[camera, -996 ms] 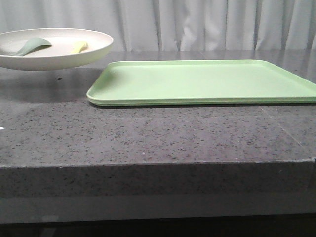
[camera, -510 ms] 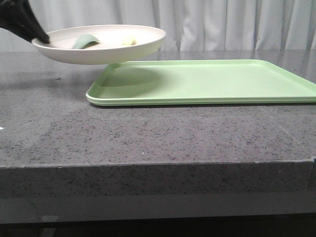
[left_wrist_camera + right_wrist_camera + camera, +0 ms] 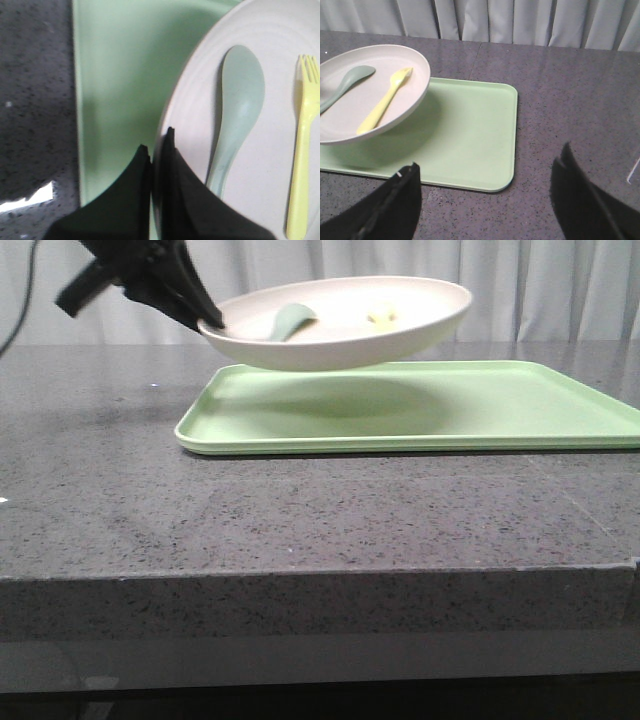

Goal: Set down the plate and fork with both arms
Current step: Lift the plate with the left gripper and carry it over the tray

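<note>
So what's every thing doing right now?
plate: held up over the tray, tilted
fork: lying in the plate
spoon: lying in the plate
tray: flat on the table
left end effector: shut on the plate's rim
right end effector: open

You are looking at what is probably a staged test bench, not a home kitchen: a speckled dark stone-look countertop point(image 3: 300, 510) backed wall to wall by plain pale curtains point(image 3: 520, 285).
</note>
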`<state>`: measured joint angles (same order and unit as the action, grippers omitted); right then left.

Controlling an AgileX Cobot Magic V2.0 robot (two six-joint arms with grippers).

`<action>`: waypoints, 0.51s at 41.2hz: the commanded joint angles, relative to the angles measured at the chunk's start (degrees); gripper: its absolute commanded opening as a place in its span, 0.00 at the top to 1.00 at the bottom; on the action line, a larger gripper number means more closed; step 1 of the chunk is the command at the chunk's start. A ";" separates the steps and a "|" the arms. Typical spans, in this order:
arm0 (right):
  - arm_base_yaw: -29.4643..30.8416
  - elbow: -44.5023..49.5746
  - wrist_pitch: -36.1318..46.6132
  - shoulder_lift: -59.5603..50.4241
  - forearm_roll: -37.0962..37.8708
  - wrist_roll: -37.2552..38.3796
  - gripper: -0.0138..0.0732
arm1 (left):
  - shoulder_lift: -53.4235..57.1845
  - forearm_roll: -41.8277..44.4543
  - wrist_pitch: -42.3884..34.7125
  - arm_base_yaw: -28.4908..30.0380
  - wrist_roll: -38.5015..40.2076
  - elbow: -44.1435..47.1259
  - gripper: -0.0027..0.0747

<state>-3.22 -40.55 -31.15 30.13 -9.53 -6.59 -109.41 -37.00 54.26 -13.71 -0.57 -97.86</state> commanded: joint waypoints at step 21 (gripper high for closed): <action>0.04 -1.94 4.85 0.58 -0.46 -0.44 0.21 | -4.70 6.37 -2.70 -6.15 9.91 -11.88 0.99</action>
<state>-3.22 -40.55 -31.15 30.13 -9.53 -6.59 -117.48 -30.94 53.94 -19.02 6.79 -107.24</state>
